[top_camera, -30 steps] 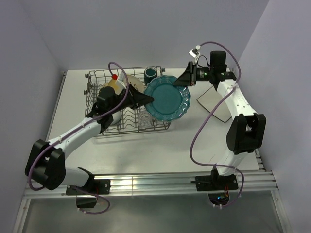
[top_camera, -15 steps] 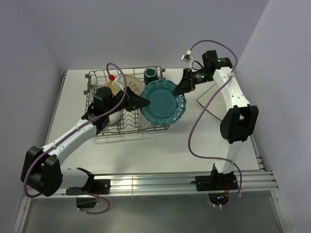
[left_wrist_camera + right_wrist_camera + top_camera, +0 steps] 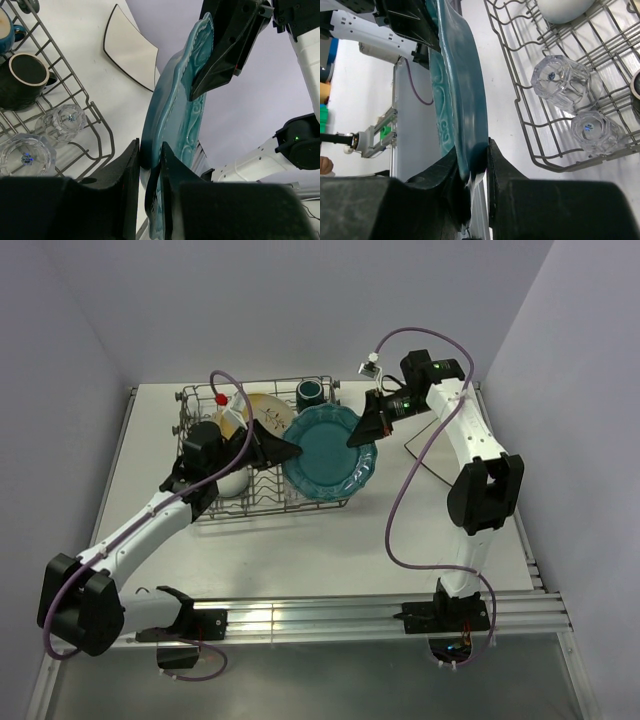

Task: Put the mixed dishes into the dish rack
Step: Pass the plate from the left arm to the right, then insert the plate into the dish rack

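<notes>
Most of the load sits in the dish rack [image 3: 262,386] already: the cream plate [image 3: 268,410], a white bowl [image 3: 232,480], two mugs and both small glasses [image 3: 62,122]. The white square plate [image 3: 127,55] lies on the table to the right, not yet loaded. My left gripper [image 3: 149,165] and right gripper [image 3: 472,165] both pinch opposite rims of the teal plate [image 3: 330,460], held roughly flat at the rack's right end. A second ago it hung farther right; both arms have carried it left
</notes>
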You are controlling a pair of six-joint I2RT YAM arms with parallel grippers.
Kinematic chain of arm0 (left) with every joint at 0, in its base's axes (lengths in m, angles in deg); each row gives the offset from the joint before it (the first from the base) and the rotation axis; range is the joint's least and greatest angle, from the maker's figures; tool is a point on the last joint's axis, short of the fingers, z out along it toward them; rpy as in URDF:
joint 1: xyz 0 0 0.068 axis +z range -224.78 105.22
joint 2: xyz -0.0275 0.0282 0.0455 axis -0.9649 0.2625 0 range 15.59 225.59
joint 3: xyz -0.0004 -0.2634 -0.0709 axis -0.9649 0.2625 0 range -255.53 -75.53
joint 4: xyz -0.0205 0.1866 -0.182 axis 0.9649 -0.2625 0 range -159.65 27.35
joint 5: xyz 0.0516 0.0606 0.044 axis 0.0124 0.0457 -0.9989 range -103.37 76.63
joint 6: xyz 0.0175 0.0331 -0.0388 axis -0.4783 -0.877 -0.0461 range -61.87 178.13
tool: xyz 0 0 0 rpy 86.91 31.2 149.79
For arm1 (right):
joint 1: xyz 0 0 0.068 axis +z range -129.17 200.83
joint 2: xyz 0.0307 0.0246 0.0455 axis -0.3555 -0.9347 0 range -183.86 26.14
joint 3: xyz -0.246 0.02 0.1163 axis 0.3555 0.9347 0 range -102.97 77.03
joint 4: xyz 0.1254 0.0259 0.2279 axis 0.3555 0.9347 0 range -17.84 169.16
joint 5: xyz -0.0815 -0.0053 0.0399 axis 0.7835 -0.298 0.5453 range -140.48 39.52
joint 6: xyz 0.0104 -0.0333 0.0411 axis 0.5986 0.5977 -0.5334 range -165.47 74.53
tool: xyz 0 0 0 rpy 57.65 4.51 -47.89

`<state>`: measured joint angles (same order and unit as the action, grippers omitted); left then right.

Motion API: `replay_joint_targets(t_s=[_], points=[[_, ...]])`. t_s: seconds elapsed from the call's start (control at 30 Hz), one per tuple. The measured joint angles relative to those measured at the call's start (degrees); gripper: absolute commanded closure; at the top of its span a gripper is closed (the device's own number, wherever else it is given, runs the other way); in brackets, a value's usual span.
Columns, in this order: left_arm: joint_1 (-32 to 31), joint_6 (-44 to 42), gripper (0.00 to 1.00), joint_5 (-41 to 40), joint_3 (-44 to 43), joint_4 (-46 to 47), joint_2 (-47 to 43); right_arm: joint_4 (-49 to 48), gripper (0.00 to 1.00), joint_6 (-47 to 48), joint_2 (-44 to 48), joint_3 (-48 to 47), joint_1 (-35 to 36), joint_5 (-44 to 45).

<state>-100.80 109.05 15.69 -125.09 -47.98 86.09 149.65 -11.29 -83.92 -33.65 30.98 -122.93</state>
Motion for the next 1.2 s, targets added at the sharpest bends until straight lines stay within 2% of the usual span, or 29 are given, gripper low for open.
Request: replay_joint_targets(t_s=[0.07, 0.1, 0.13, 0.2, 0.3, 0.4, 0.47, 0.63, 0.8, 0.93, 1.07, 1.2], points=[[0.24, -0.07, 0.77, 0.02, 0.52, 0.07, -0.68, 0.11, 1.0, 0.04, 0.0, -0.11, 0.22, -0.39], [0.33, -0.04, 0.66, 0.02, 0.72, 0.04, -1.07, 0.17, 1.0, 0.04, 0.0, -0.28, 0.33, -0.57], [0.42, -0.13, 0.49, 0.0, 0.85, 0.02, -1.55, 0.07, 1.0, -0.04, 0.0, -0.42, 0.39, -0.81], [0.76, 0.74, 0.33, -0.15, 1.01, 0.17, -2.86, -0.9, 1.0, -0.04, 0.0, -0.79, 0.59, -1.09], [1.46, 1.07, 0.23, -1.38, 1.03, -0.02, -6.86, -5.25, 1.0, -3.02, 0.0, -0.81, 0.72, -0.63], [1.97, -0.35, 0.17, -3.98, 1.03, -2.43, -11.54, -12.04, 1.0, -9.35, 0.11, -0.79, 1.31, -1.77], [2.58, -2.16, 0.16, -6.58, 1.01, -5.7, -14.58, -18.27, 1.0, -14.47, 0.22, -0.57, 2.16, -1.81], [2.8, -7.32, 0.13, -16.9, -0.98, -21.59, -23.19, -30.47, 1.0, -21.92, 0.22, -0.63, 4.72, 4.72], [2.8, -10.86, 0.06, -28.13, -2.91, -34.67, -33.59, -35.47, 1.0, -21.84, -0.5, -3.43, 9.57, 16.55], [2.8, -11.21, 0.05, -35.41, -3.17, -42.49, -41.99, -39.12, 1.0, -19.74, -2.01, -6.34, 15.34, 24.04], [2.8, -10.64, 0.05, -38.97, -2.8, -47.19, -46.69, -43.04, 1.0, -16.41, -5.99, -11.13, 19.89, 28.7], [2.8, -9.46, 0.05, -40.52, -1.33, -49.77, -48.54, -46.42, 1.0, -10.1, -8.87, -12.0, 21.77, 31.3]])
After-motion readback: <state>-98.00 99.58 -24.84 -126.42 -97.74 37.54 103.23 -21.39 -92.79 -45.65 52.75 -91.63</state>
